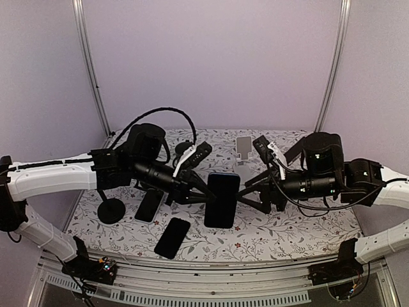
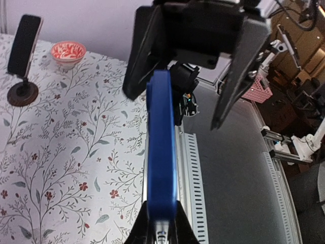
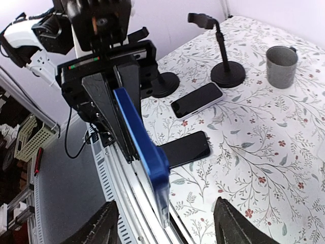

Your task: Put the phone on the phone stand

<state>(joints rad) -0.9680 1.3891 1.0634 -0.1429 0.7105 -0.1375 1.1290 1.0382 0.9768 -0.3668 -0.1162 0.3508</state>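
Top view: the left gripper is clamped on the phone, a handset in a blue case, and holds it in the air above the middle of the flower-patterned surface. The right gripper faces it from the other side. In the right wrist view its fingers stand wide apart on either side of the phone's free end, without touching it. The white phone stand is at the back of the surface, well apart from the held phone and with nothing on it. Two other phones lie flat near the front left, beside a black clamp stand. A grey mug and a red patterned bowl also rest on the surface.
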